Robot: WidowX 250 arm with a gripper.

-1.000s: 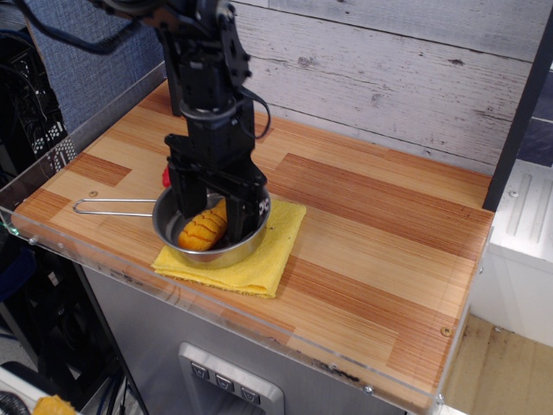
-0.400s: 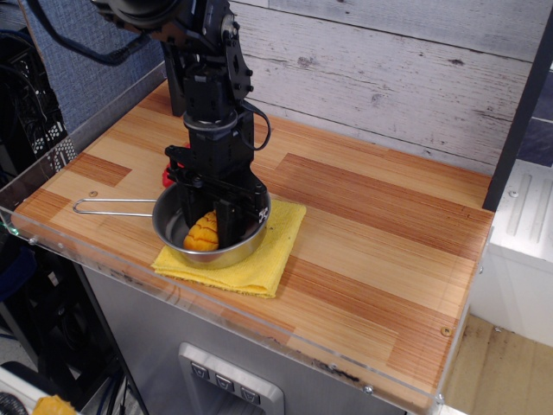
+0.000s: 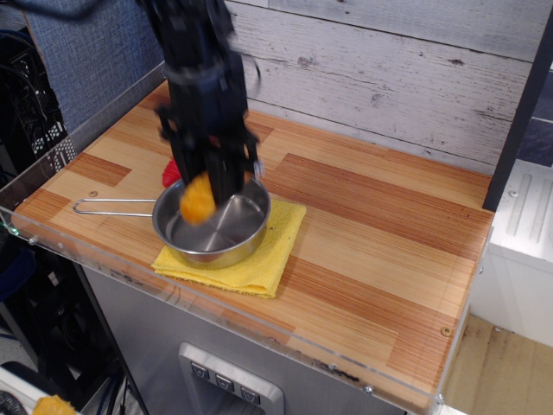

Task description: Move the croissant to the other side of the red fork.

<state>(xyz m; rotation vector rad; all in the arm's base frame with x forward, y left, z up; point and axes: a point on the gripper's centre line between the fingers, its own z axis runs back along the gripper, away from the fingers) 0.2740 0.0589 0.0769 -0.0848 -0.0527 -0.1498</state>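
Observation:
My gripper [image 3: 204, 195] is shut on the croissant [image 3: 197, 201], an orange-yellow toy pastry, and holds it in the air just above the steel pan [image 3: 212, 229]. The arm is blurred with motion. Only a small red part of the red fork [image 3: 172, 173] shows, on the table behind the pan's far left rim; the rest is hidden by the arm and the pan.
The pan stands on a yellow cloth [image 3: 251, 259] near the table's front edge, its thin wire handle [image 3: 112, 206] pointing left. A clear plastic rim [image 3: 216, 304] runs along the front edge. A grey plank wall [image 3: 389, 69] stands behind the wooden table.
The gripper closed on the croissant in the pan and lifted it up out of the pan. The pan is now empty.

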